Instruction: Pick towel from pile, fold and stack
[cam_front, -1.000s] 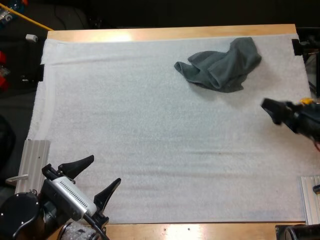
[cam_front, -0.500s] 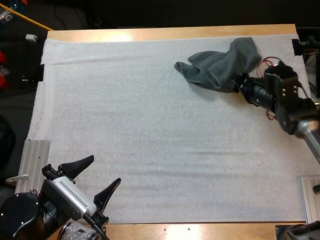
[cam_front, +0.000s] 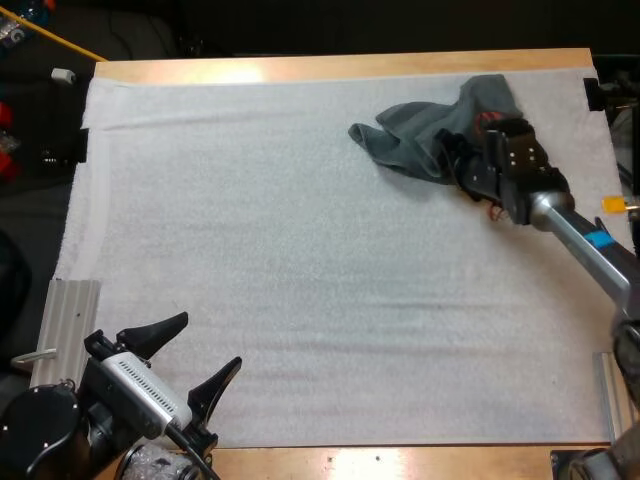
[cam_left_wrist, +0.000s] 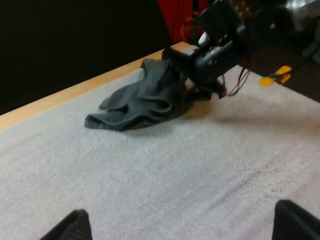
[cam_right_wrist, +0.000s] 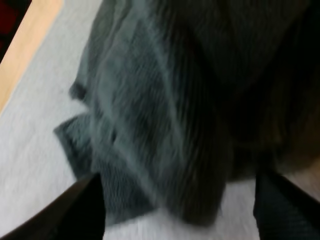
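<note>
Your one crumpled dark grey-green towel (cam_front: 430, 130) lies at the far right of the white mat (cam_front: 300, 250), close to the far wooden edge of the table (cam_front: 350, 65). One bunched end points left and a taller fold rises toward the far right.

Your right gripper (cam_front: 457, 165) is down at the towel's near-right side, pointing left into the cloth. In the right wrist view its two black fingers (cam_right_wrist: 85, 210) stand wide apart with the towel's folds just ahead and between them, not pinched. You can't tell whether the tips touch the cloth.

Your left gripper (cam_front: 208, 342) sits at the near left corner of the mat, well apart from the towel. Its fingers are spread over bare mat and hold nothing. From the left wrist view, the right gripper is at the towel's right side.
</note>
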